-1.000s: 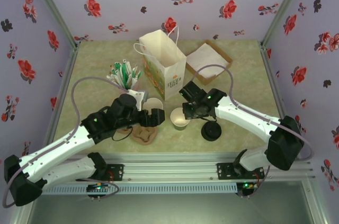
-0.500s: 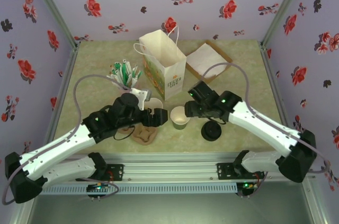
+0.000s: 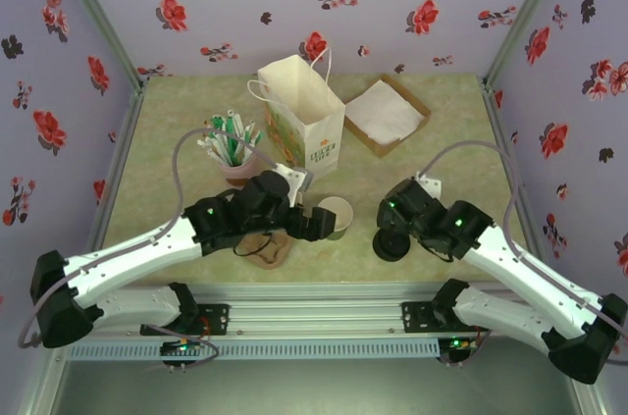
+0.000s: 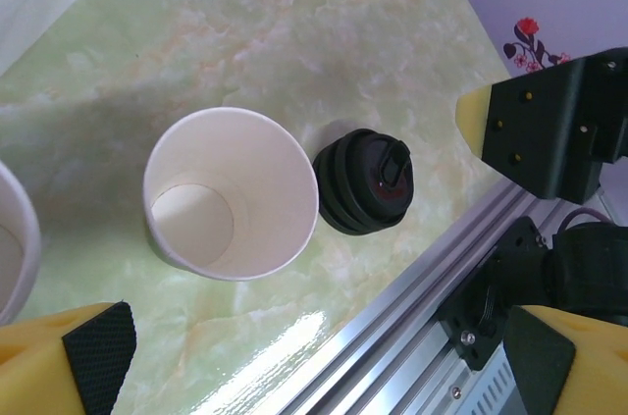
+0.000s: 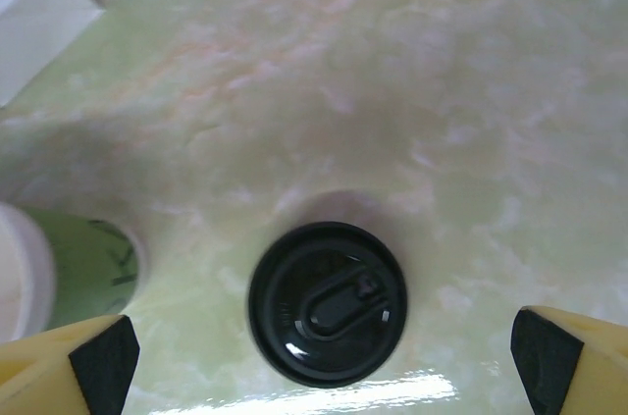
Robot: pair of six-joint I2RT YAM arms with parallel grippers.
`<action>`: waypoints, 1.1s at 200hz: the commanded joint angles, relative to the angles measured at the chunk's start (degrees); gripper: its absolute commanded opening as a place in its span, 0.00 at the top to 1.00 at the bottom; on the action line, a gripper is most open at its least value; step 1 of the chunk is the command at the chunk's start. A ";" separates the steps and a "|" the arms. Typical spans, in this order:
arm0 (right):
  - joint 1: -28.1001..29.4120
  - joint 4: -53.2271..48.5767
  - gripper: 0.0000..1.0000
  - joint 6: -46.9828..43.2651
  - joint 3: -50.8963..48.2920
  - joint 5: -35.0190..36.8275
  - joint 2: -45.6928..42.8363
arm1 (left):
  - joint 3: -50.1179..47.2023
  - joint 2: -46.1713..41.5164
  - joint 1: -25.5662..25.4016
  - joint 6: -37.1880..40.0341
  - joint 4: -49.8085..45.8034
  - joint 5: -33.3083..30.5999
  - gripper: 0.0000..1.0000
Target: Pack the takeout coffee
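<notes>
The right gripper (image 5: 326, 348) hangs well above the table with its two fingers spread wide and nothing between them. Right under it lies the black lid (image 5: 327, 304), flat on the table with its top side up. The left gripper (image 4: 314, 356) is spread wide too and holds nothing. It hangs some way above the paper cup (image 4: 231, 194). The cup stands up straight on the table with its mouth open and no lid on it, and it looks empty inside. The lid lies just beside it. I think the cup is very light and soft, so a hard squeeze would dent it and a bump would tip it over. A good place to hold it is the side wall, a bit under the stiff rolled rim, with a gentle grip. The lid looks hard, thin and shiny, so it may slip. It sits low, so the fingers should pinch its edge from two sides. The paper bag (image 3: 304, 121) stands farther back on the table.
</notes>
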 commanded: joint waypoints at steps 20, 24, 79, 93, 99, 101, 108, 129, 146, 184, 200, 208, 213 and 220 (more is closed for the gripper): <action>-0.40 -1.96 0.01 11.74 -4.79 4.06 -1.69 | 3.14 2.83 -1.30 2.29 0.81 -1.64 0.01; -0.36 -1.42 0.01 11.77 -5.29 3.65 -1.88 | 3.30 3.05 -1.38 2.29 0.74 -1.71 0.01; -2.00 7.65 0.03 7.93 -11.83 -2.42 -5.49 | 4.39 4.83 -1.91 3.27 -0.72 -2.26 0.01; -3.05 10.46 0.04 7.20 -13.85 -5.65 -6.73 | 4.17 4.63 -1.92 3.26 -0.72 -2.44 0.01; -3.57 11.45 0.04 6.83 -14.56 -6.79 -7.18 | 4.12 4.65 -1.92 3.33 -0.73 -2.54 0.01; -3.71 11.65 0.05 6.72 -14.82 -7.18 -7.27 | 4.08 4.60 -1.92 3.32 -0.71 -2.55 0.01; -4.40 12.63 0.06 6.36 -15.57 -8.42 -7.71 | 4.03 4.52 -1.92 3.38 -0.77 -2.55 0.01; -6.76 14.56 0.09 5.04 -17.14 -12.06 -7.16 | 3.86 4.49 -1.92 3.52 -0.85 -2.60 0.01; -8.05 15.96 0.11 4.04 -17.92 -14.43 -5.80 | 3.77 4.56 -1.92 3.54 -0.83 -2.68 0.01; -8.97 18.19 0.13 3.28 -18.80 -16.78 -3.03 | 3.51 4.31 -1.92 3.60 -0.76 -2.81 0.01; -9.15 18.82 0.13 3.17 -18.93 -17.27 -1.42 | 3.29 4.01 -1.89 3.54 -0.82 -2.88 0.01; -9.19 18.93 0.13 3.18 -18.98 -17.15 -0.67 | 3.18 3.91 -1.92 3.57 -0.83 -2.96 0.01; -9.15 18.99 0.13 3.17 -18.98 -17.08 -0.23 | 3.09 3.79 -1.92 3.53 -0.83 -2.97 0.01; -9.18 19.08 0.13 3.17 -18.91 -17.09 0.28 | 2.98 3.59 -1.91 3.47 -0.84 -2.99 0.01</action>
